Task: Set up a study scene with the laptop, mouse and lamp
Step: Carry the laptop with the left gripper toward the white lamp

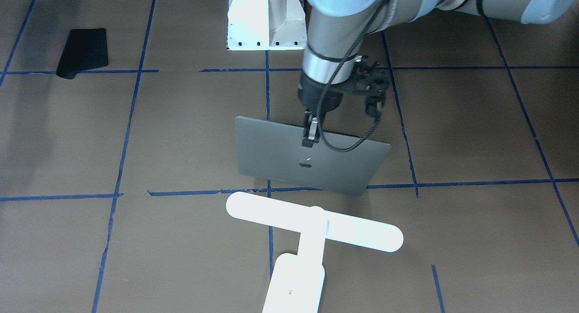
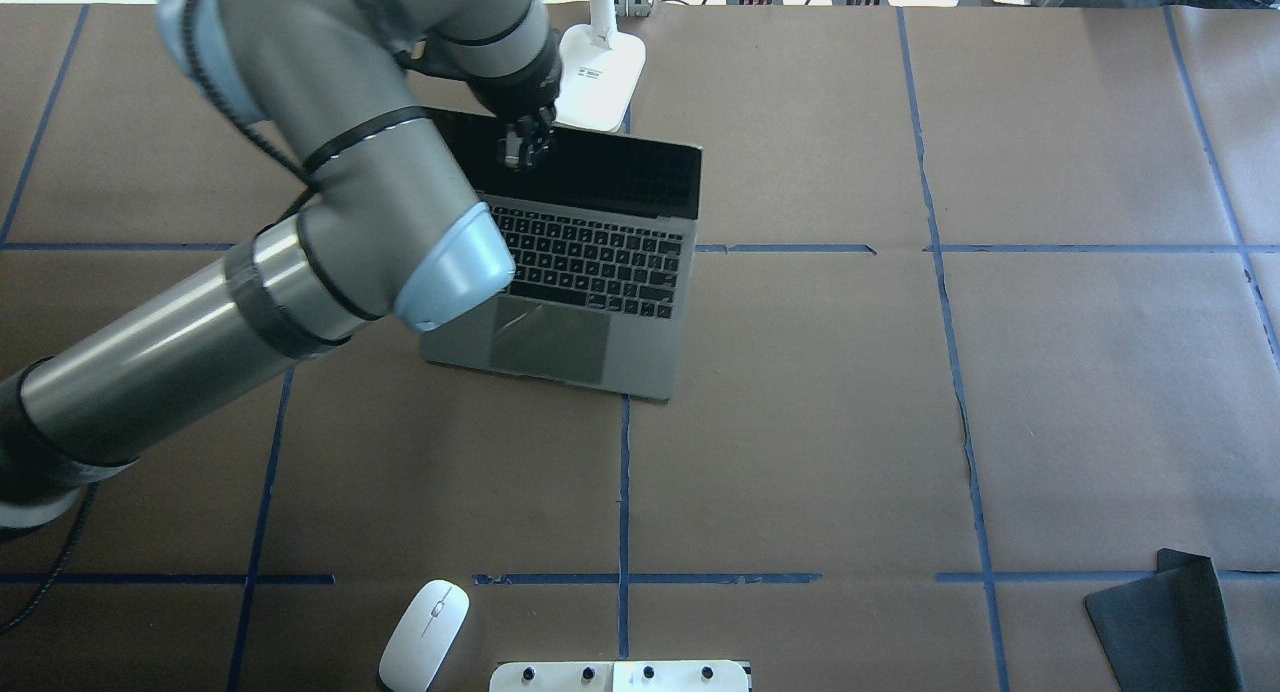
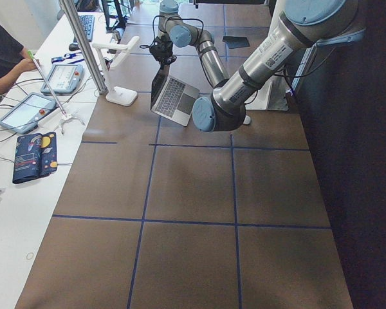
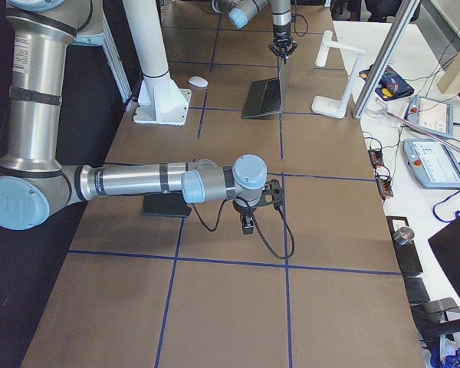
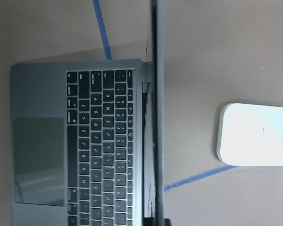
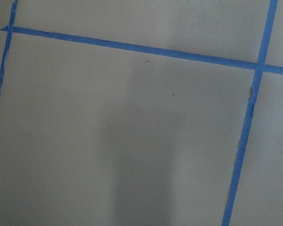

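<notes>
Laptop: the laptop (image 2: 600,262) hangs open above the table (image 2: 1000,372), upper middle-left of the overhead view, keyboard facing the bottom edge of the frame and the screen close to upright.
Left tool: the left tool (image 1: 310,136) is clamped on the top edge of the laptop's lid, one finger on the outer face above the logo. Its wrist view looks straight down along the screen's edge.
Lamp: the lamp (image 1: 312,225) stands just behind the laptop's lid. In the front-facing view it is at lower centre, its bar lying roughly parallel to the lid and apart from it.
Mouse: the mouse (image 2: 424,635) lies at the bottom of the overhead view, left of centre, well apart from the laptop.
Mouse pad: a black mouse pad (image 2: 1160,612) lies in the lower right corner of the overhead view, one edge curled.
Right tool: the right tool (image 4: 248,222) hangs over bare table near the pad. I cannot tell whether it is released or clenched, and its wrist view shows only paper and blue tape.
Done, as I judge: the laptop is opened and the lamp looks placed behind it.
Left to do, as I judge: set the laptop down, let go of the lid and bring the mouse beside the laptop, perhaps with the pad.
</notes>
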### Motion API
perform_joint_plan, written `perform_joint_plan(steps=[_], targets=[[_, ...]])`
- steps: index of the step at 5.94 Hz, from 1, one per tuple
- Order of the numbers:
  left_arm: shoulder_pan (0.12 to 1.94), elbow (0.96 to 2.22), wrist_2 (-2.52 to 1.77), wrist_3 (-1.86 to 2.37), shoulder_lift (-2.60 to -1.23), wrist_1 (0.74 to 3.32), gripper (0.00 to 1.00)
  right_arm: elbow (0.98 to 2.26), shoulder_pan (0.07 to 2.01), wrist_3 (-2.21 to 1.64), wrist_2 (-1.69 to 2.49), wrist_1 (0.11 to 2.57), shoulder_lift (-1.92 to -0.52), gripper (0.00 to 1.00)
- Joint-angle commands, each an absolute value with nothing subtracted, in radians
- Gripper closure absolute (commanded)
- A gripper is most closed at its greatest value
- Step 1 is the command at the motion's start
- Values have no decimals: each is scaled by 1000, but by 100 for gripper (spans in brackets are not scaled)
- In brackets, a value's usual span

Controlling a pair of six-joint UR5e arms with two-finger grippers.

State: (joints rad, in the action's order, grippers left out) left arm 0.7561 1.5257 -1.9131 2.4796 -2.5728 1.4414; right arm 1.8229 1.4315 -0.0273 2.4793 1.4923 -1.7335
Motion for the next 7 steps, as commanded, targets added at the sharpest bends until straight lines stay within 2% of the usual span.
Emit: perform_joint_plan(steps=[1, 4, 7], targets=[[729, 1392, -1875, 2560, -2651, 1463, 100, 1816, 1431, -28, 2479, 1494, -1733, 0], [729, 1342, -1852, 2666, -2661, 1511, 100, 1815, 1431, -28, 2480, 1494, -1732, 0], [729, 1299, -1852, 2661, -2666, 1549, 94, 1812, 1431, -28, 2480, 1496, -1733, 0]])
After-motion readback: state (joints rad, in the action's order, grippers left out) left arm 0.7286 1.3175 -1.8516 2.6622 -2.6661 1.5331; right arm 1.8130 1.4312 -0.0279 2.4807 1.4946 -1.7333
